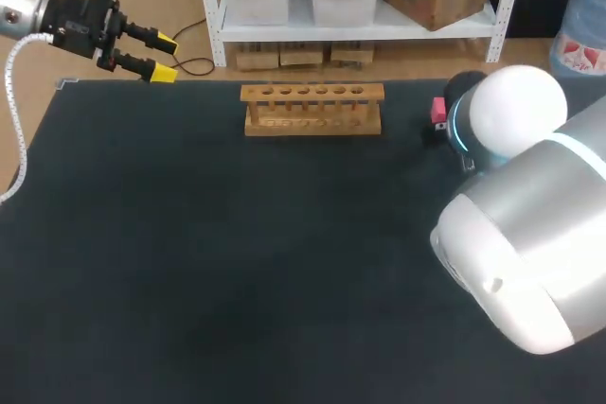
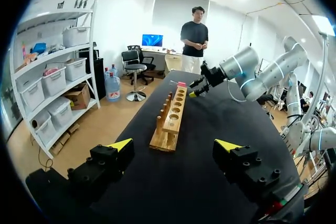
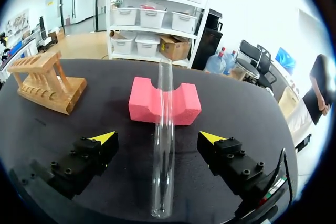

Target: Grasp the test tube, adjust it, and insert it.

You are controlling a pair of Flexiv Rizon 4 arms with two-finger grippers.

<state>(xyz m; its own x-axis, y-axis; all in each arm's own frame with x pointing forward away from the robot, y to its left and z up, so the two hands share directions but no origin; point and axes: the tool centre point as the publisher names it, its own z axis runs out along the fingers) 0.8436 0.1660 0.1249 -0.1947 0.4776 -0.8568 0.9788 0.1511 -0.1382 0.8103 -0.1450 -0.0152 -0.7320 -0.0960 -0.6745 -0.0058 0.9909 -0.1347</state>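
A clear glass test tube (image 3: 164, 145) rests in the groove of a pink foam block (image 3: 166, 103) and runs back between the fingers of my right gripper (image 3: 158, 137). That gripper is open, with both yellow tips well clear of the glass. In the head view my right arm (image 1: 516, 224) hides the gripper and the tube, and only a corner of the pink block (image 1: 437, 109) shows. The wooden rack (image 1: 312, 109) stands at the back middle with its row of holes empty. My left gripper (image 1: 163, 58) hovers open at the back left corner, holding nothing.
The black mat (image 1: 237, 262) covers the whole table. From the left wrist, the rack (image 2: 170, 119) lies straight ahead of the open left gripper (image 2: 174, 145), with my right arm (image 2: 241, 69) beyond it.
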